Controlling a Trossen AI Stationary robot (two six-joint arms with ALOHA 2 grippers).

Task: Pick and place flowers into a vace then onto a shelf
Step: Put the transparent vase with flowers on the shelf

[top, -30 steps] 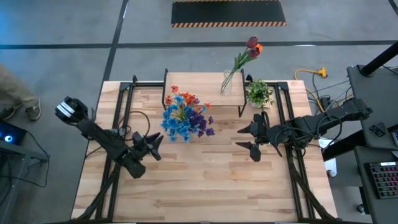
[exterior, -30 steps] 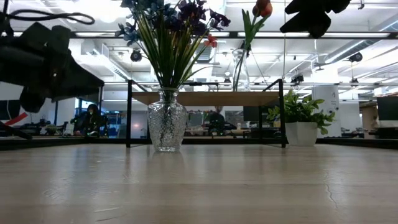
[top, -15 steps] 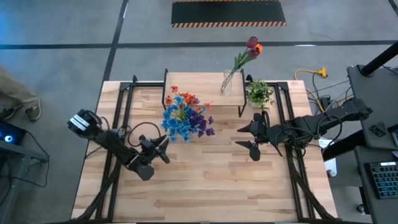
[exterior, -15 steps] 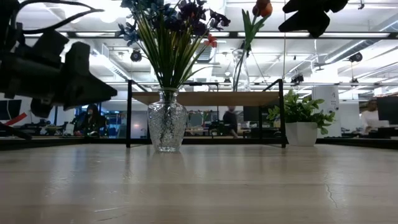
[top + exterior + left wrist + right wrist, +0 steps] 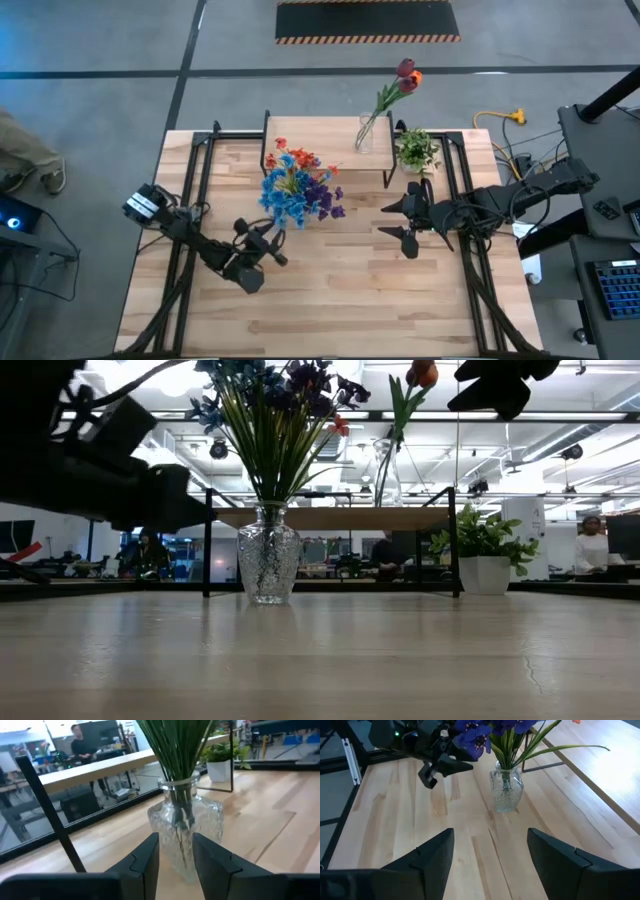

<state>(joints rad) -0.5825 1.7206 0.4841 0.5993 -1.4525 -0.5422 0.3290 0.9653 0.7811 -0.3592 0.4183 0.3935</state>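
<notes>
I'm lining the left gripper (image 5: 272, 246) up on the crystal glass vase (image 5: 506, 789) holding the blue, purple and orange-red flowers (image 5: 296, 186). That vase stands on the table (image 5: 360, 290) just in front of the shelf (image 5: 320, 140). A second glass vase with the dark red and orange tulips (image 5: 406, 76) is already on the shelf, beside the potted plant (image 5: 417, 150).

To do this well I'd square the fingers on the vase body below the neck, clear of the stems, and go slow, since the bunch looks top-heavy.

Left fingers (image 5: 145, 862) are narrow, empty, near the vase but not touching. Right gripper (image 5: 405, 221) hangs half open and empty, on the vase's other side.
</notes>
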